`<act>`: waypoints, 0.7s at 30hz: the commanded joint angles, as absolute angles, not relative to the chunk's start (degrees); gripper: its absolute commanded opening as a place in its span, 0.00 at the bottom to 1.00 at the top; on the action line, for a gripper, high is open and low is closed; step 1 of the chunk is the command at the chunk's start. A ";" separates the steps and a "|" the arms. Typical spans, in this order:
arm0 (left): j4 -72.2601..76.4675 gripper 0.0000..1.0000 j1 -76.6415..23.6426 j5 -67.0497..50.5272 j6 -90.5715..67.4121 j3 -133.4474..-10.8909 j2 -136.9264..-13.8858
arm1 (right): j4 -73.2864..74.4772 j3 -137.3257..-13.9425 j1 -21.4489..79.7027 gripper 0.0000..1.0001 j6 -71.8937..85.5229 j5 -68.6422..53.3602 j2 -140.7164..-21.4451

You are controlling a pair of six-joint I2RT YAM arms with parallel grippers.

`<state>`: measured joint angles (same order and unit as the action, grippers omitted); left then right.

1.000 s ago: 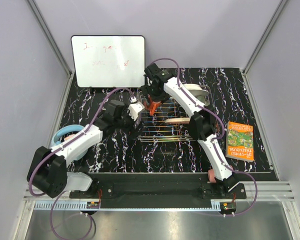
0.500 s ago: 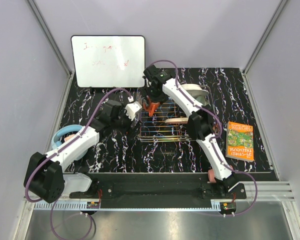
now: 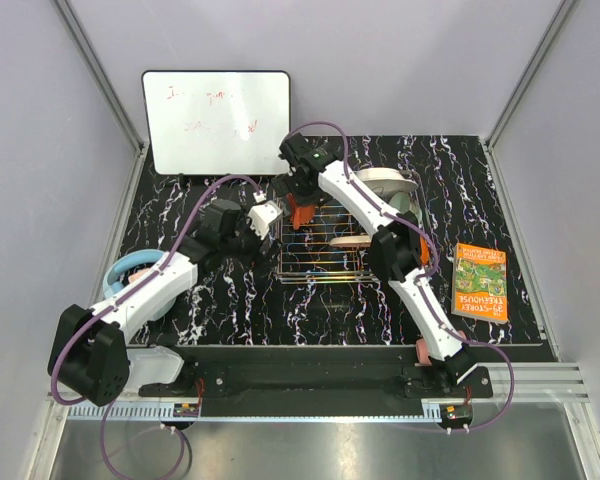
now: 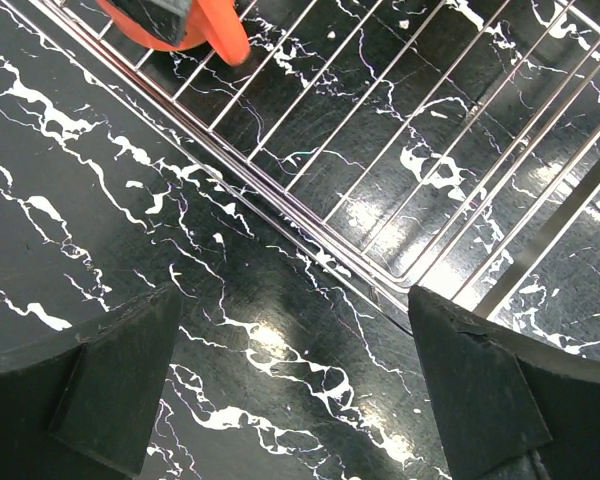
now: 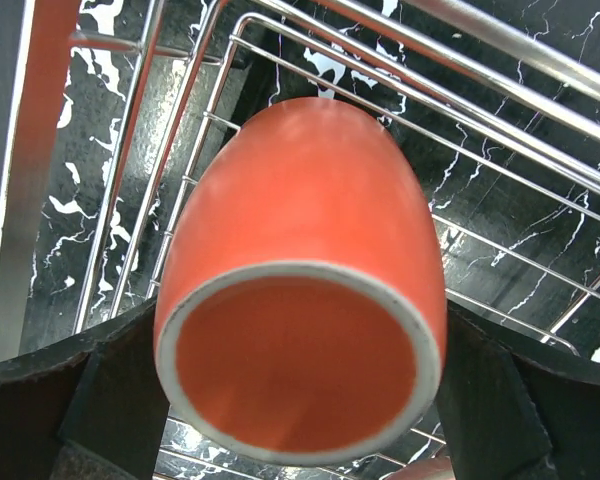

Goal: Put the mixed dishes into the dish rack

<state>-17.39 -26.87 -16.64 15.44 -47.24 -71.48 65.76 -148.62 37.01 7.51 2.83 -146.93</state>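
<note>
Since last second: slight leftward shift of right gripper (image 5: 300, 380), orange mug (image 5: 300, 250) between jaws, base toward wrist, dish rack (image 3: 315, 262) wires beneath. Grasped or freed: cannot tell. Left gripper (image 4: 295, 390) open, empty, rack rim just ahead of fingertips. Judged: mug placement near done.

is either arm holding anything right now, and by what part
The left end effector is open and empty. The right end effector flanks the orange mug at its sides near the base; whether it actually grips the mug cannot be told.
</note>
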 commanded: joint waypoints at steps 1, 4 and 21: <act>-14.68 0.99 -26.37 -16.26 15.56 -48.60 -71.19 | 64.42 -150.47 38.41 1.00 6.07 5.36 -145.64; -15.20 0.99 -25.93 -15.91 15.73 -49.13 -70.84 | 64.69 -148.28 38.85 1.00 5.63 7.38 -143.18; -18.63 0.99 -21.45 -15.47 17.40 -52.29 -69.44 | 68.55 -134.75 41.92 1.00 4.83 15.82 -120.78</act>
